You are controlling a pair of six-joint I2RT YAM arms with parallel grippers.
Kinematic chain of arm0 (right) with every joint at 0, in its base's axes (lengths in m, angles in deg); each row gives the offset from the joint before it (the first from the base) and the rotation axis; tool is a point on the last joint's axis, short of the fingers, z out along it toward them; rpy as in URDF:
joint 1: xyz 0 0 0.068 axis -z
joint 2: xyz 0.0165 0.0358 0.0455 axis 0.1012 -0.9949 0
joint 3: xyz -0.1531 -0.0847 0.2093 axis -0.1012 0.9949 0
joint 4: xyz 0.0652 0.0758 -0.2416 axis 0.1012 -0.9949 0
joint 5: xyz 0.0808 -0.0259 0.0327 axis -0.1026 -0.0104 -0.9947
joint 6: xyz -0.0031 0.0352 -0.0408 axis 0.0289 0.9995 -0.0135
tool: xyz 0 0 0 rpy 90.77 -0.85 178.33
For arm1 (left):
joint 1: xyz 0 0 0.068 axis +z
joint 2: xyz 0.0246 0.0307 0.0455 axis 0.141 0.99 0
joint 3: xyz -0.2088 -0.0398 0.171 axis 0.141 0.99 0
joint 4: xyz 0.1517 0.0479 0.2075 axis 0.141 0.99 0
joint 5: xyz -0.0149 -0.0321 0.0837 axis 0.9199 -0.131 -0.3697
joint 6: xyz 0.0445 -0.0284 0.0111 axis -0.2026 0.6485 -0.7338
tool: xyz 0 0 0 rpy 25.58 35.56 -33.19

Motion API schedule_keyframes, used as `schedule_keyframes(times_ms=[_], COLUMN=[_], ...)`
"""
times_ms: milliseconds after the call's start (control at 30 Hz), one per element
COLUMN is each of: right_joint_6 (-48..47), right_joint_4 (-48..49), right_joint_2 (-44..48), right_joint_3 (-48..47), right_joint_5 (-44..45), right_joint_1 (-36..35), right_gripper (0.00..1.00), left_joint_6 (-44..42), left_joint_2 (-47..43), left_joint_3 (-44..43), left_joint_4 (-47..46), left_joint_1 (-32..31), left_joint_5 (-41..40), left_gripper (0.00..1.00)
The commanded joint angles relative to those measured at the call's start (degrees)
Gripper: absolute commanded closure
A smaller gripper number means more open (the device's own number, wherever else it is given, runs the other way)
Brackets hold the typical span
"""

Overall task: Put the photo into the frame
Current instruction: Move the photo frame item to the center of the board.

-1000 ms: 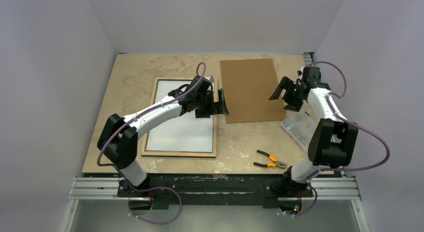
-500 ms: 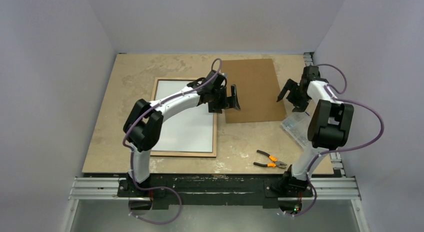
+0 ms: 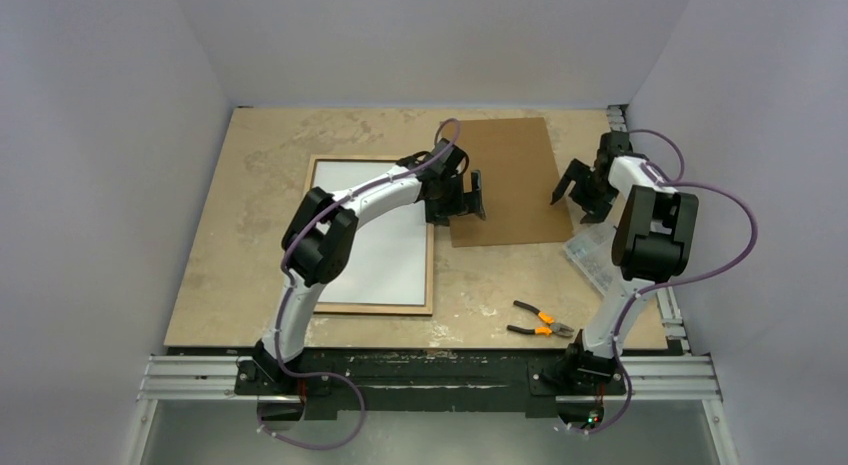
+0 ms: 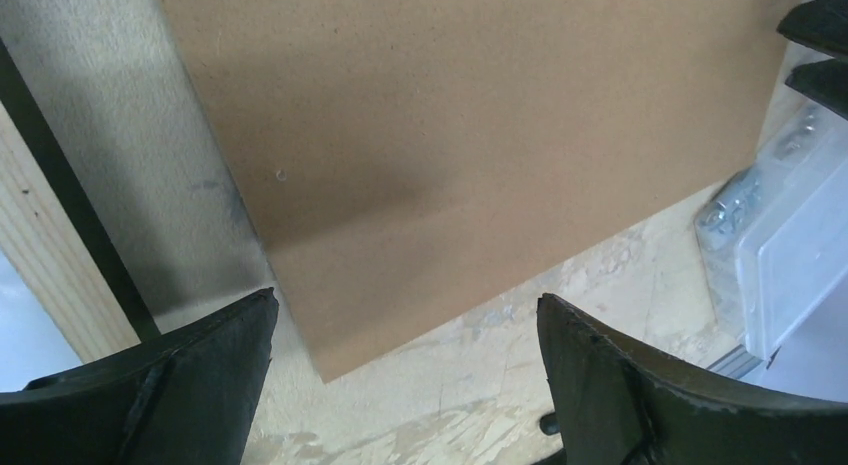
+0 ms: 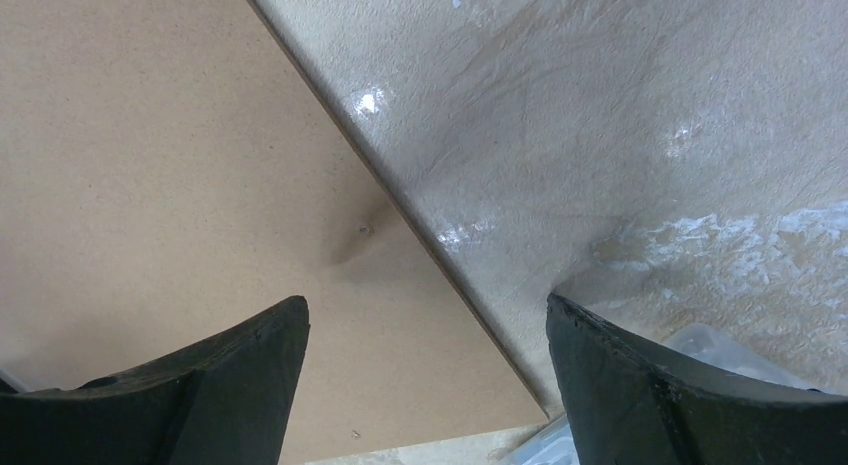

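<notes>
The photo (image 3: pixel 372 267) lies inside the frame (image 3: pixel 365 308) with a plain white side up, filling the opening; no printed side shows. The frame rests flat on the left half of the beige table (image 3: pixel 260 175), its light wood-coloured rails upward, and the left wrist view catches one wooden rail (image 4: pixel 45 255) with a dark strip along its outer edge. Just right of the frame, apart from it, lies the brown backing board (image 3: pixel 505 170), flat on the table. The left gripper (image 3: pixel 462 207) hangs over the board's near left corner with its jaws spread wide and nothing between them; in its own camera that corner (image 4: pixel 330 365) sits between the two black fingers (image 4: pixel 200 375). The right gripper (image 3: pixel 575 193) is at the board's right edge near the near right corner, also spread wide and empty, the edge running diagonally between its fingers (image 5: pixel 640 385). Whether either touches the board cannot be told. A clear plastic box of small hardware (image 3: pixel 600 257) sits near the right arm, and orange-handled pliers (image 3: pixel 538 321) lie nearer the table's front edge.
</notes>
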Motion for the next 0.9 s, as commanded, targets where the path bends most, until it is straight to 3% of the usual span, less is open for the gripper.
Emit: schedule_keyframes(times_ms=[0,400,667,867], right_joint_6=[0.0,-0.6,0.3,-0.3], right_joint_4=[-1.0,-0.7,1.2,-0.9], right_joint_2=[-0.8,-3.3,-0.4,0.7], right_joint_3=[-1.6,-0.9,1.5,0.1], right_joint_5=[0.3,-8.7,-17.6,-7.9], right_joint_1=[0.0,-3.1,-3.1,-3.1], right_gripper=[0.14,0.16,0.17,0.17], left_joint_6=[0.1,3.7,3.7,3.9], left_joint_2=[2.4,5.9,-0.1,-3.8], left_joint_3=[-4.1,-6.3,-2.5,-1.1], left_joint_4=[2.3,2.6,-3.5,-4.6], left_joint_1=[-0.1,-0.1,0.1,1.0], left_joint_5=[-1.4,0.1,2.9,2.8], left_gripper=[0.02,0.03,0.04,0.04])
